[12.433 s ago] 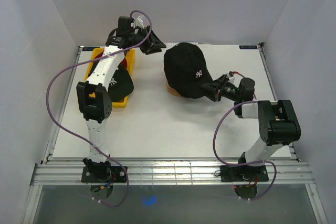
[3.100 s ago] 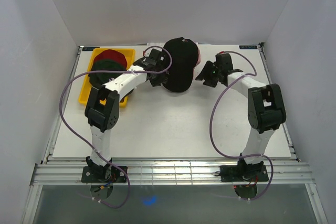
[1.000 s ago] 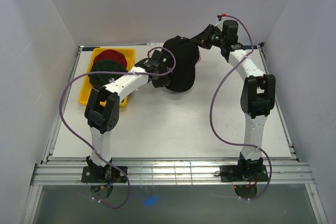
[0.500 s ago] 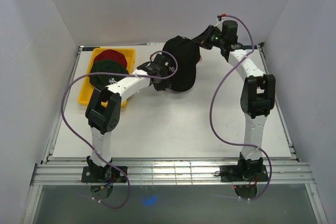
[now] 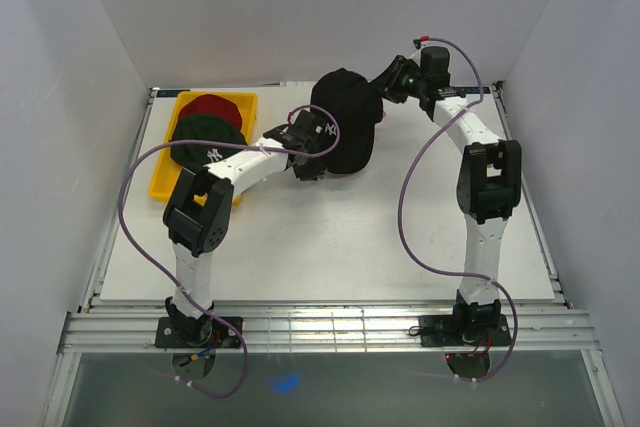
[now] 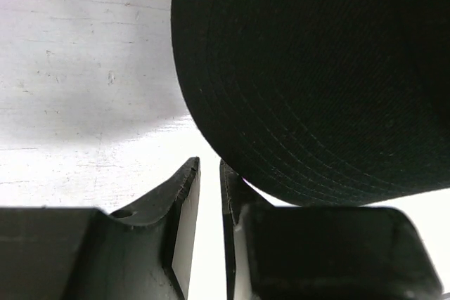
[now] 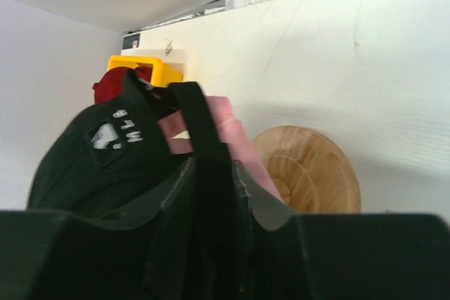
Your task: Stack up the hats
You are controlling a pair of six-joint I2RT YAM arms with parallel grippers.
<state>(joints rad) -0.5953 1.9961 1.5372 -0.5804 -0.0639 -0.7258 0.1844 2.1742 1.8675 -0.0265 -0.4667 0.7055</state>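
Note:
A black hat (image 5: 345, 122) sits over the wooden stand (image 7: 309, 170) at the back middle of the table; pink fabric (image 7: 235, 138) shows under its back edge. My right gripper (image 5: 385, 82) is behind it, slightly open, with the hat's black back strap (image 7: 200, 114) between the fingers. My left gripper (image 5: 308, 147) is at the hat's front-left. In the left wrist view it (image 6: 209, 166) is open by a narrow gap with nothing in it, and the black brim (image 6: 309, 82) lies just above its right finger. A red hat (image 5: 210, 107) and a dark green hat (image 5: 205, 132) lie in the tray.
The yellow tray (image 5: 165, 182) stands at the back left, beside the left arm's forearm. The white back wall rises close behind the right gripper. Bare table (image 5: 330, 237) lies in front of the stand.
The right jaws have parted from their shut hold on the strap, and the black hat has settled lower. The left gripper has narrowed and moved down and toward the front of the table.

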